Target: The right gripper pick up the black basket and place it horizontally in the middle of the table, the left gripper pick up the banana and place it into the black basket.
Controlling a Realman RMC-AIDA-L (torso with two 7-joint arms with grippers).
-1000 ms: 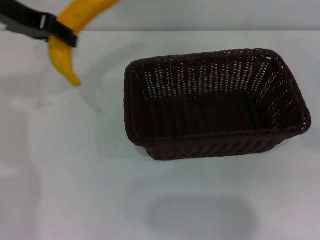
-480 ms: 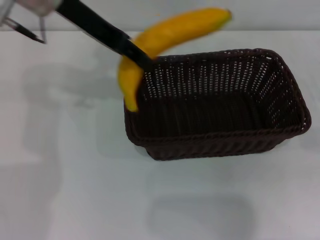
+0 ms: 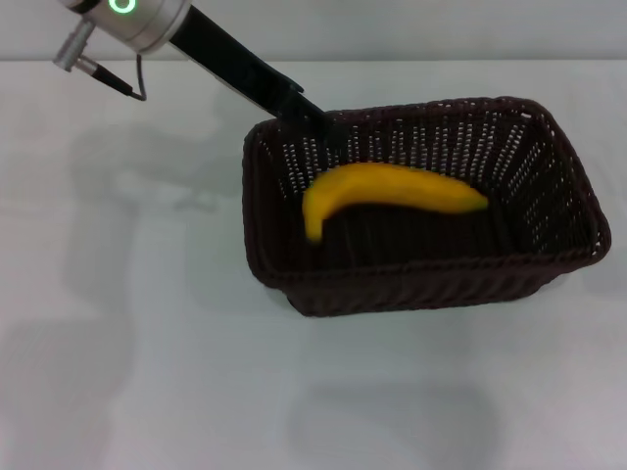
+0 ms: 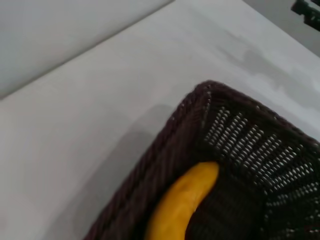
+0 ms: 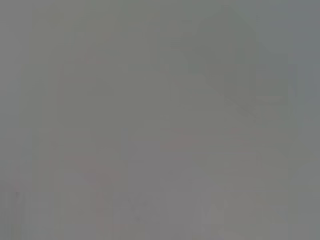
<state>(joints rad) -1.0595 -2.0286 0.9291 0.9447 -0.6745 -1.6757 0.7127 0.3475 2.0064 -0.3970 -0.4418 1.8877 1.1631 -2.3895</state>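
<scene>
While the left tool (image 3: 318,127), its grip open, sits at the black basket (image 3: 421,279) rim, the banana (image 3: 392,191) looks smooth, bruisable, best held mid-body.

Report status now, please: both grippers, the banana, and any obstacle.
Left gripper at black basket far-left rim. Right gripper out of view. Banana inside basket, lengthwise. Nothing in the way on the table.
</scene>
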